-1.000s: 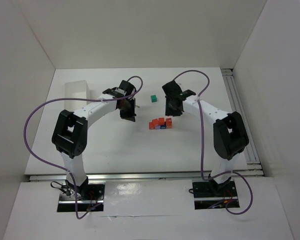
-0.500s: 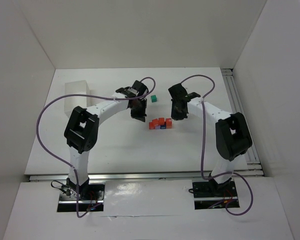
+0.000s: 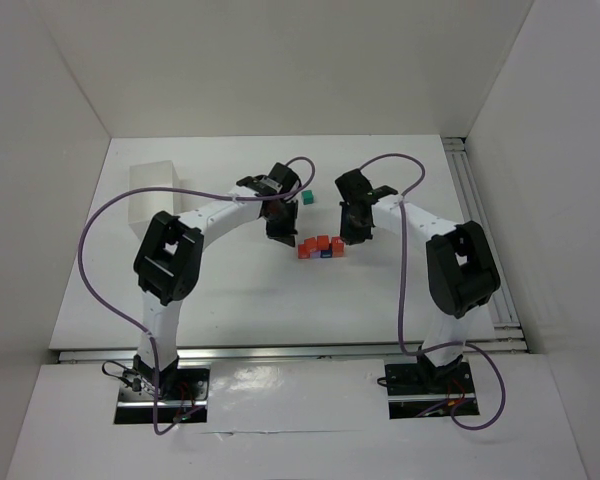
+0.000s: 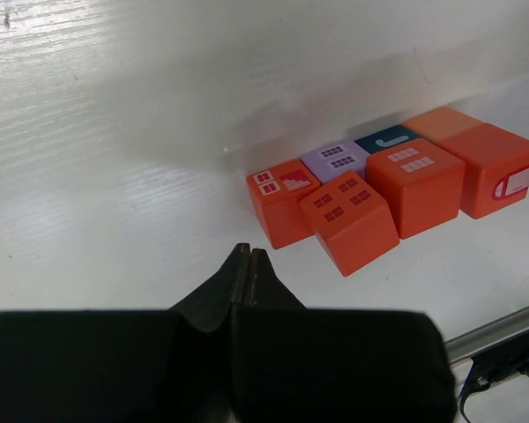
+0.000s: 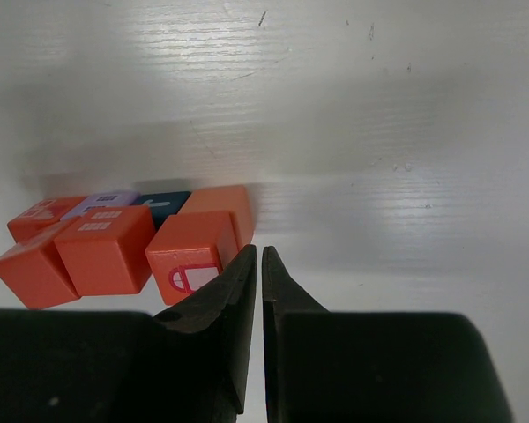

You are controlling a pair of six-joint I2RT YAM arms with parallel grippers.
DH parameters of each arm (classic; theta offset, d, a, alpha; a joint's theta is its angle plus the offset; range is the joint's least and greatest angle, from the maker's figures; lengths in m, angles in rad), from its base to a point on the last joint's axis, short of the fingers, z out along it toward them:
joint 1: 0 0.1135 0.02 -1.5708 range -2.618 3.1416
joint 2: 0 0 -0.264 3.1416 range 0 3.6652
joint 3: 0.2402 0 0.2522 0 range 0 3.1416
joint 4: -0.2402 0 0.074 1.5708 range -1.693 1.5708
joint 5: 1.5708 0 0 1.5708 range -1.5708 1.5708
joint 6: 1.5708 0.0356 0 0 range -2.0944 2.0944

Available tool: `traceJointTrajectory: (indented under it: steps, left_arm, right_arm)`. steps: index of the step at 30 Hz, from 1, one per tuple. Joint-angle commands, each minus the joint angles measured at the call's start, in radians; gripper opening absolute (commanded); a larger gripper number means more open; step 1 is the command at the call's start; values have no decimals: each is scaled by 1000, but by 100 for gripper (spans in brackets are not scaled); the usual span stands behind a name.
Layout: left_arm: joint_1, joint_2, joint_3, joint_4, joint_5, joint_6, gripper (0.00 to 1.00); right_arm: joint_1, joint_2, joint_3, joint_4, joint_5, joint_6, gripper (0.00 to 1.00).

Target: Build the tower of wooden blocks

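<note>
A low cluster of wood blocks [image 3: 321, 247] sits mid-table: red-orange cubes [image 4: 351, 220] on top, with a purple cube [image 4: 333, 159] and a dark blue cube [image 4: 386, 138] beneath them. A teal cube [image 3: 306, 198] stands alone farther back. My left gripper [image 3: 282, 234] is shut and empty, with its tips [image 4: 249, 256] just left of the cluster. My right gripper [image 3: 351, 234] is shut and empty. Its tips [image 5: 257, 253] are against the right end, beside the cube with a door picture [image 5: 194, 257]. The purple cube [image 5: 106, 201] and the dark blue cube [image 5: 163, 204] also show in the right wrist view.
A white rectangular tray [image 3: 152, 190] stands at the back left. White walls enclose the table on three sides. A metal rail [image 3: 475, 210] runs along the right edge. Purple cables loop over both arms.
My left gripper has moved right, close to the left end of the cluster. My right gripper has shifted slightly down towards its right end. The blocks have not visibly moved.
</note>
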Motion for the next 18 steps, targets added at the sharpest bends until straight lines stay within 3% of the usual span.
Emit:
traceJointTrajectory:
  steps: [1,18]
  left_arm:
    - [-10,13,31,-7,20,-9,0]
    - [-10,13,31,-7,30,-9,0]
  right_arm:
    - [4,9,-3,27,-7,-7,14]
    - [22,9,7,27,-16,-7,14]
